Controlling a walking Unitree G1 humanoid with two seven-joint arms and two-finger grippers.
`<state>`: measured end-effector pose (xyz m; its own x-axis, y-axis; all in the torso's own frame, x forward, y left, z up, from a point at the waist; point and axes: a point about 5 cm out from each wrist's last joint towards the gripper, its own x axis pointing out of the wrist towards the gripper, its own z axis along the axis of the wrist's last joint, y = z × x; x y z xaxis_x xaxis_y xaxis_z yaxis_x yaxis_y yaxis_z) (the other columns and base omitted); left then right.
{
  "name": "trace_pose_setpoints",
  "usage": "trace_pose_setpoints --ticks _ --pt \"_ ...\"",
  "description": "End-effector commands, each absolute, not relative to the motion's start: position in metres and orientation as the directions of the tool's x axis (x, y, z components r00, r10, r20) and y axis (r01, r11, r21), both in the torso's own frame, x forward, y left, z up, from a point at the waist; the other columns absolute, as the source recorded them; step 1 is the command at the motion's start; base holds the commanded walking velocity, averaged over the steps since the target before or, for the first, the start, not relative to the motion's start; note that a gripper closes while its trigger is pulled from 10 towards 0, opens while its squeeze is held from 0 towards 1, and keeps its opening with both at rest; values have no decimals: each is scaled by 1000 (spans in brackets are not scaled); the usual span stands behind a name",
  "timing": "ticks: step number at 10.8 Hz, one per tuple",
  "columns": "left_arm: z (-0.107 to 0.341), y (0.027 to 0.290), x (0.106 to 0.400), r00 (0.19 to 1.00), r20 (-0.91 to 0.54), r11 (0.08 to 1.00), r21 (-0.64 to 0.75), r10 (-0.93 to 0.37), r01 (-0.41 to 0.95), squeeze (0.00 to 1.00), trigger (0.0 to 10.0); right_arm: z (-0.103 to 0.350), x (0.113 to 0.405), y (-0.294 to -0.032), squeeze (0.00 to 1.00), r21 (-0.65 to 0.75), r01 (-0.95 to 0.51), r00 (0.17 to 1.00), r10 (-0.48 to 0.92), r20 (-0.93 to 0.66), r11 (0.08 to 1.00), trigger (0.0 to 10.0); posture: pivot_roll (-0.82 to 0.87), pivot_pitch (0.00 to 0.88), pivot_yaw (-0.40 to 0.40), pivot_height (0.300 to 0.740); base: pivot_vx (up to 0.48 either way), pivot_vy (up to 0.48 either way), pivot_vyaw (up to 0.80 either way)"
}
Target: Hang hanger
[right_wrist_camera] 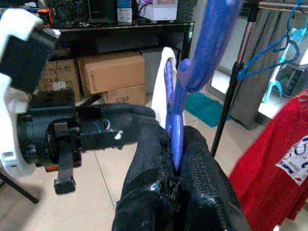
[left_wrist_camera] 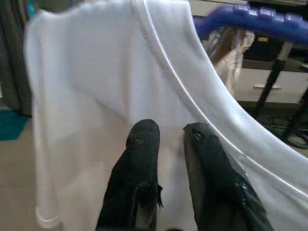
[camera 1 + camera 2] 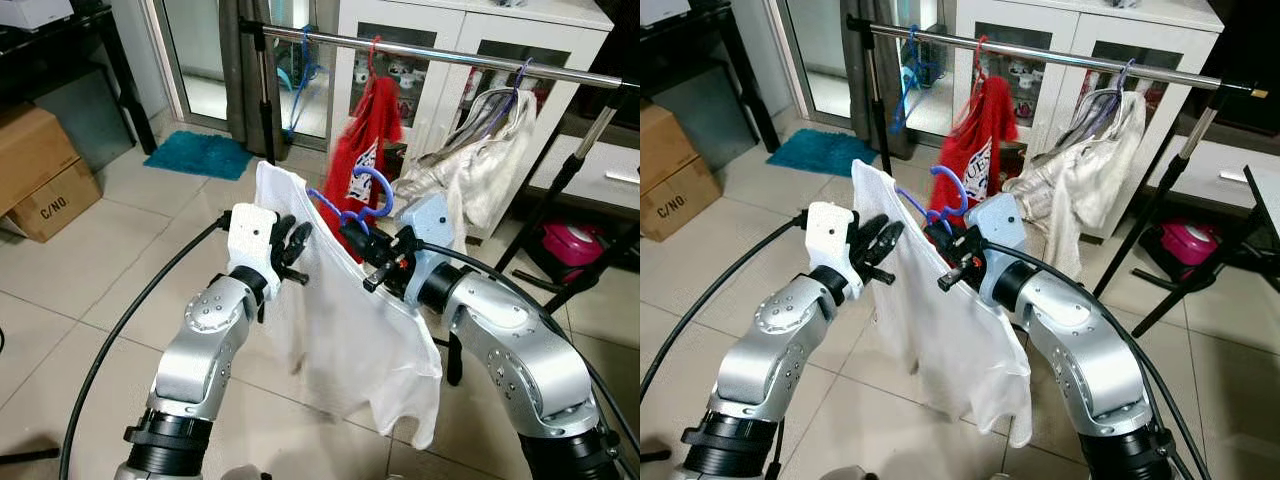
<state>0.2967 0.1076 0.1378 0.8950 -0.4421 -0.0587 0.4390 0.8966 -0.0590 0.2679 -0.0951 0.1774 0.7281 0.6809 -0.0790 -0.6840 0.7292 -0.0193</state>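
Right wrist view: right tool (image 1: 175, 159) clamped on hanger (image 3: 352, 205) | left tool (image 3: 290, 248) slightly apart against shirt (image 3: 350, 330) | risk: shirt slides off, hook misses far rail (image 3: 450, 52)

White shirt (image 3: 350, 320) reads as thin, matt cloth, faintly see-through, with a smooth stitched neckline. The hanger (image 3: 362, 196) is glossy blue plastic, ridged along its arm in the left wrist view. Right tool (image 1: 177, 159) shows black fingers (image 1: 202, 173) with a rough, woven-looking grip texture; left tool (image 2: 171, 139) fingers look rubbery and dull. Both arms are brushed silver metal. Upper frame: the rail (image 3: 440, 52) is polished, shiny metal. Red garment (image 3: 362, 140) is soft cloth. Floor (image 3: 120, 240) is glossy tile; cardboard box (image 3: 40, 170), matt paper-brown.
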Motion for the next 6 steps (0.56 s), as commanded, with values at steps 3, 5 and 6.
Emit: trace_pose_setpoints --ticks 3,5,6 --pt "149 100 301 846 -31 846 -36 -532 531 0 0 194 269 -92 0 -43 -695 719 695 -8 718 0 -90 0 -4 740 0 0 0" --pt "158 101 298 888 11 884 98 -460 456 0 10000 193 268 -93 0 -40 -688 725 689 -7 724 0 -85 0 0 740 0 0 0" --pt "159 101 295 905 39 901 125 -424 416 1000 10000 192 268 -92 0 -34 -689 725 689 -7 724 0 -85 0 0 740 0 0 0"
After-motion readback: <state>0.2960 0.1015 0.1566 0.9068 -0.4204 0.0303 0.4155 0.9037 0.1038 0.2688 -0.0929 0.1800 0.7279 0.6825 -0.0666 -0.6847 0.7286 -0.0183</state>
